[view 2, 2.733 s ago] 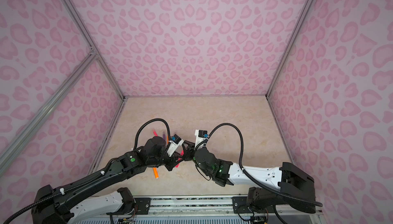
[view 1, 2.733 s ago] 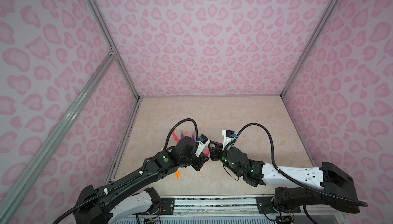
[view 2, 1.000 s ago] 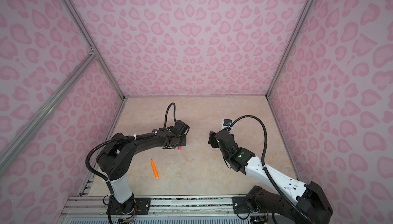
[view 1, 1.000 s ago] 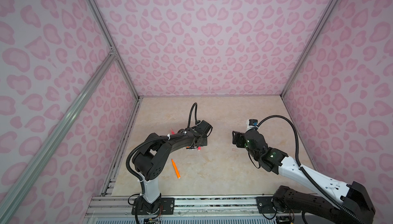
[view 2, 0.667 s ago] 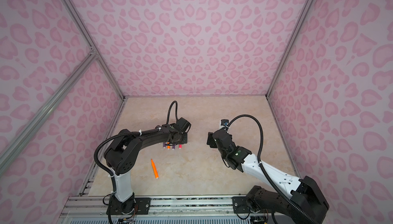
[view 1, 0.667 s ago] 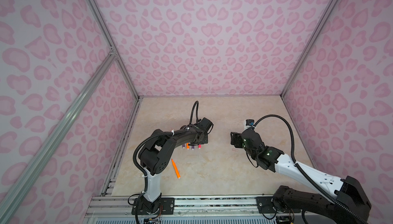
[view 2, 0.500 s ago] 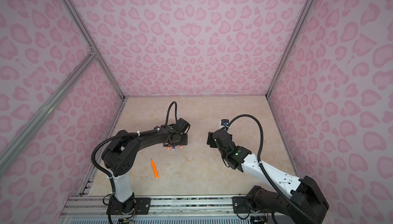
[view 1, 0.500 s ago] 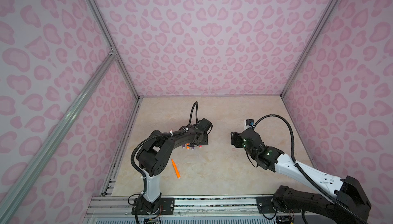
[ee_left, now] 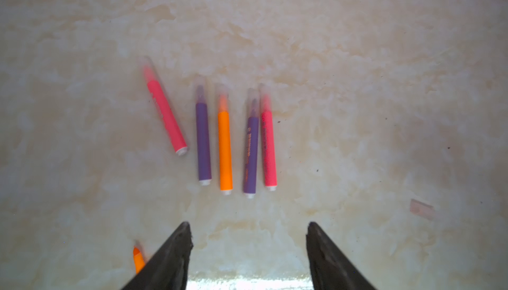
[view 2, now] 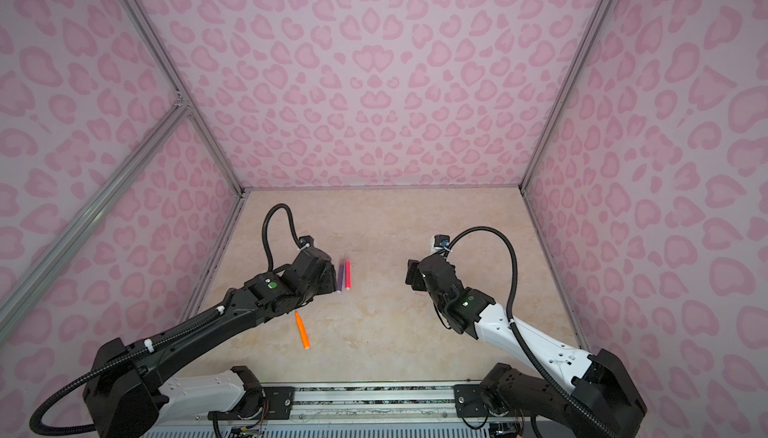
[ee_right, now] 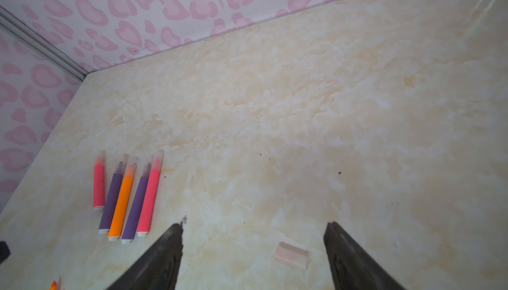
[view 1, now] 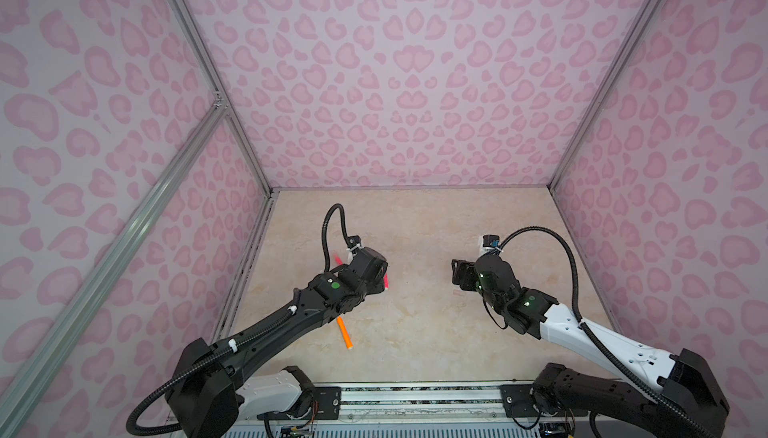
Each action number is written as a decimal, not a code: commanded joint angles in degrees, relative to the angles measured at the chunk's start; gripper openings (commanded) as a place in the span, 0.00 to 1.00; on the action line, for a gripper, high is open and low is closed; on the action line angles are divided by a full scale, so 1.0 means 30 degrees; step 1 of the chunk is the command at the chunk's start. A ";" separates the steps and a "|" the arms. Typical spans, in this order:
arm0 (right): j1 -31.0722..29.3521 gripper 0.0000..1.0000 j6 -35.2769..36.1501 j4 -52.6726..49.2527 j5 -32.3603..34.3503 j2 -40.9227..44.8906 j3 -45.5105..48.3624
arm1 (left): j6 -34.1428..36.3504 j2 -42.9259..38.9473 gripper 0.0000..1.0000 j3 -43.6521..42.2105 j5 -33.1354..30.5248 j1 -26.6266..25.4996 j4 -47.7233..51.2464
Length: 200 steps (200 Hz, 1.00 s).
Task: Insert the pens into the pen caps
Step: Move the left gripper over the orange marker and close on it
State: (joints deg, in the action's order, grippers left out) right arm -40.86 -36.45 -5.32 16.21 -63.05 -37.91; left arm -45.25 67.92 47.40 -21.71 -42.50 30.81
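Five capped pens, one loose cap

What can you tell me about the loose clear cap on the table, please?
The loose cap is a short, clear, faintly pinkish plastic tube lying on its side on the marbled beige table, with no pen in it. It sits well apart from the row of capped pens and shows between the right gripper's open jaws, untouched.

Print on purple pen, blurred, unreadable
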 commanded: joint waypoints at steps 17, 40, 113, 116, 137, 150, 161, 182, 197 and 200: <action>-0.0017 0.82 -0.0613 0.0434 -0.1269 -0.0315 0.0131 | -0.5326 -0.1281 0.66 -0.1780 0.0120 -0.0021 0.4695; -0.0002 0.81 -0.0654 0.0046 -0.1973 -0.0740 -0.0232 | -0.7360 -0.1134 0.60 -0.2144 0.0280 -0.0033 0.6921; -0.0004 0.80 -0.0647 -0.0480 -0.2318 -0.1441 -0.0693 | -0.9195 0.0553 0.59 -0.3778 0.2779 -0.0180 0.4735; -0.0003 0.80 -0.0642 -0.0482 -0.2325 -0.1428 -0.0693 | -0.9249 0.0598 0.58 -0.3841 0.2792 -0.0209 0.4695; -0.0003 0.80 -0.0647 -0.0467 -0.2260 -0.1287 -0.0676 | -0.9392 0.0976 0.53 -0.4225 0.2921 -0.0331 0.4232; -0.0003 0.80 -0.0625 -0.0506 -0.2238 -0.1207 -0.0664 | -0.9415 0.1283 0.48 -0.4243 0.2880 -0.0325 0.4300; -0.0003 0.80 -0.0639 -0.0511 -0.2198 -0.1159 -0.0664 | -0.9378 0.1516 0.47 -0.4251 0.2800 -0.0383 0.4324; -0.0003 0.80 -0.0629 -0.0511 -0.2179 -0.1104 -0.0635 | -0.9319 0.1975 0.44 -0.4281 0.2540 -0.0429 0.4364; -0.0003 0.80 -0.0651 -0.0508 -0.2194 -0.1153 -0.0635 | -0.9319 0.2390 0.42 -0.4382 0.2516 -0.0452 0.4310; -0.0003 0.80 -0.0654 -0.0511 -0.2203 -0.1161 -0.0635 | -0.9319 0.2469 0.42 -0.4389 0.2484 -0.0452 0.4294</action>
State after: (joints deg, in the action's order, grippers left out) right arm -40.86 -38.04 -6.22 9.06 -66.50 -39.75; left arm -72.25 73.97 34.72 -12.99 -43.83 43.22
